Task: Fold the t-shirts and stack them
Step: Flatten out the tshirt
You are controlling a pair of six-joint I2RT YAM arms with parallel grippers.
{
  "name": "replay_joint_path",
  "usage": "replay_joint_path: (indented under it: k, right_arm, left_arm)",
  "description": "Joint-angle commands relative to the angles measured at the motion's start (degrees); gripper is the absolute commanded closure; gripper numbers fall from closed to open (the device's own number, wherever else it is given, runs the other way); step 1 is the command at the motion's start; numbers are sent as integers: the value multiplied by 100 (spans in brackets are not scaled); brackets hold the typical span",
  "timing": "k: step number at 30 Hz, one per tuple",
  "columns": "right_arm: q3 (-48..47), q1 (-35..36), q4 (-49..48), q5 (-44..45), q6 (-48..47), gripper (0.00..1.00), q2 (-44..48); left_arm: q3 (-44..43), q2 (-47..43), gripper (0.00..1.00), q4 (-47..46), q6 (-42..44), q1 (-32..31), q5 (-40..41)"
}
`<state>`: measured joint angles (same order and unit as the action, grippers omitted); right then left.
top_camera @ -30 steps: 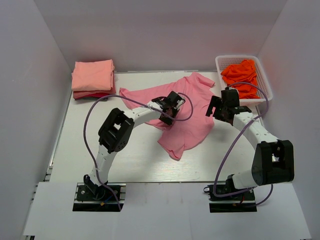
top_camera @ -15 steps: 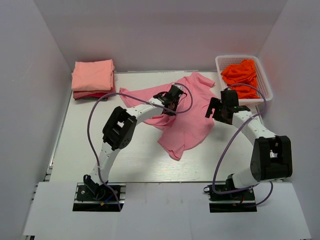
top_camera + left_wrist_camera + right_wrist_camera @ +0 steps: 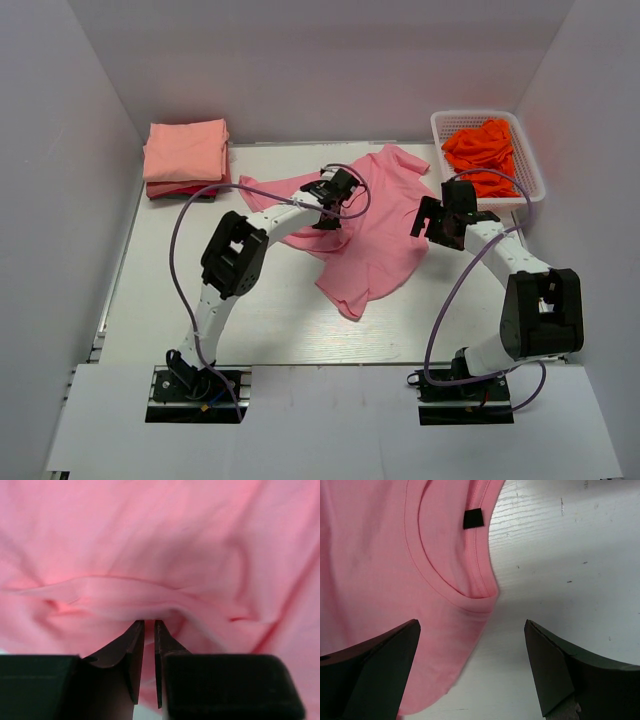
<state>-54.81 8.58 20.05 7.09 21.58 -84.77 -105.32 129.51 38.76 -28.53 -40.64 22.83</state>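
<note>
rose-pink t-shirt with left fingers passing over a fold, collar end waiting

rose-pink t-shirt [image 3: 375, 245] lies crumpled and askew in the middle of the worktop [image 3: 200, 290]. one sleeve points to the back and the other trails toward the near edge, so it looks nowhere near flat enough to fold yet.

the left fingers [image 3: 136, 645] reach in over the shirt's far left part. they are drawn narrow, with only a sliver between them. a raised ridge of cloth runs right to their tips, but they are passing over that fold without gripping it, probably on the way to drag the fabric out and open it.

the right fingers [image 3: 375, 670] hang spread wide, holding nothing, just above the shirt's right edge. the neckline [image 3: 450, 580] with its little black label [image 3: 473, 518] sits between them, beside bare worktop. that looks like a ready position for taking the collar side, so that both arms can pull the shirt taut.

at the back left is the folded stack [image 3: 185, 152], a salmon-peach shirt on top of a redder one. i take that as the place where this shirt is meant to end up. at the back right the white lattice basket [image 3: 533, 180] holds the orange-red t-shirts [image 3: 480, 150] in a heap, not yet folded.
</note>
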Motion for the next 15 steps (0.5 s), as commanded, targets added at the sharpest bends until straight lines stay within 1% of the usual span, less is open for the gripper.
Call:
replay_joint_path:
  k: [1,3,4,5,6,7,8,9,10,13,15]
  right_arm:
    - [-21,-40,7,-102,-67,10,-22]
    - [-4,-40,7,-138,-58,10,-13]
    - [-12,-41,-1,-155,-93,10,-22]
    - [5,-41,-10,-147,-76,10,-4]
    - [5,-32,-28,-155,-84,10,-4]
    - [5,-32,-10,-138,-84,10,4]
    - [-4,-58,-28,-138,-75,10,-4]
    - [-4,-49,-28,-138,-75,10,-4]
    - [-4,-49,-19,-138,-110,10,-13]
    - [14,-41,-2,-138,-93,10,-31]
    - [22,-49,-28,-112,-84,10,-39]
  left_arm:
    - [151,-725,74,658,-548,214,547]
    - [248,-857,59,572,-514,215,311]
    - [336,-945,50,432,-400,215,-64]
    - [528,-1128,36,74,-172,215,-303]
    - [626,-1208,31,-113,-83,162,-566]
    - [731,-1287,31,-297,14,162,-1135]
    - [862,-1349,31,-604,84,162,-1349]
    - [864,-1350,31,-668,85,92,-1499]
    - [864,-1350,31,-668,85,92,-1849]
    - [697,-1210,31,-616,-82,92,-2238]
    - [566,-1121,31,-616,-169,39,-2292]
